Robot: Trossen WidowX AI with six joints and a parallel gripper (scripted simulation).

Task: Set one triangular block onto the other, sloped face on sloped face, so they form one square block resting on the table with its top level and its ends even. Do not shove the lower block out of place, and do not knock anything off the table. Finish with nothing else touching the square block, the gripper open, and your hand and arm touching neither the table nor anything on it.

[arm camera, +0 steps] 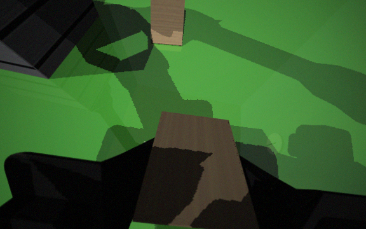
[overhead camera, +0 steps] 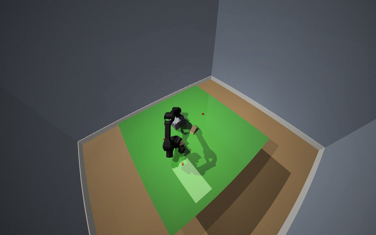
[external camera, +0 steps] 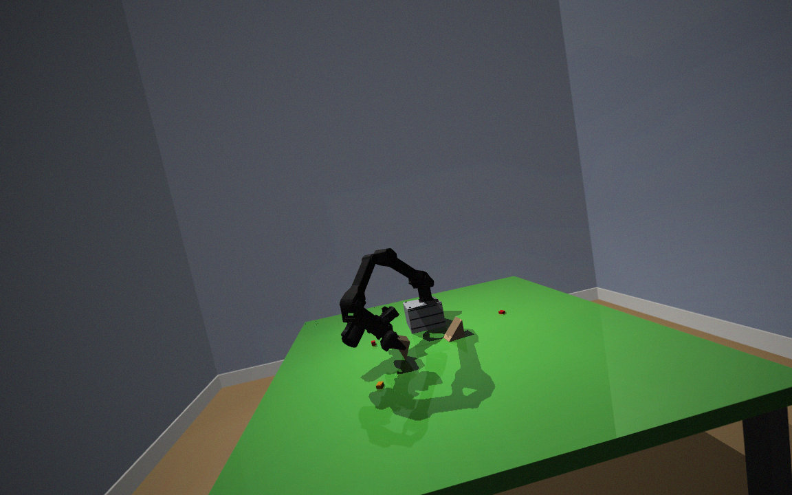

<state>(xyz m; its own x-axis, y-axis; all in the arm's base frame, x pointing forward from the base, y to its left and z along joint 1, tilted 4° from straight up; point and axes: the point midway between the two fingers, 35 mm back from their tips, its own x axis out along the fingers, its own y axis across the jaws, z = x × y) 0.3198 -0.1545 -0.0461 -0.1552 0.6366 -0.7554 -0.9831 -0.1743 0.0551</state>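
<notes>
My gripper (overhead camera: 180, 144) (external camera: 399, 346) (arm camera: 189, 146) is shut on a brown wooden triangular block (overhead camera: 182, 143) (external camera: 404, 344) (arm camera: 196, 133). The block is held above the green table (overhead camera: 233, 140) (external camera: 584, 369), tilted, with a finger on each side; the fingers partly hide it. The other triangular block (overhead camera: 193, 129) (external camera: 454, 330) (arm camera: 167, 22) stands on the table, apart from the held one and nearer the arm's base. Its sloped face shows in the exterior view, and it is cut off by the top edge of the wrist view.
The grey box (overhead camera: 179, 123) (external camera: 425, 317) (arm camera: 40, 38) under the arm is close to the standing block. One small red piece (overhead camera: 202, 114) (external camera: 501, 312) lies beyond that block, another red piece (overhead camera: 164, 139) (external camera: 373, 343) near the arm. An orange piece (overhead camera: 182, 163) (external camera: 379, 385) lies in front.
</notes>
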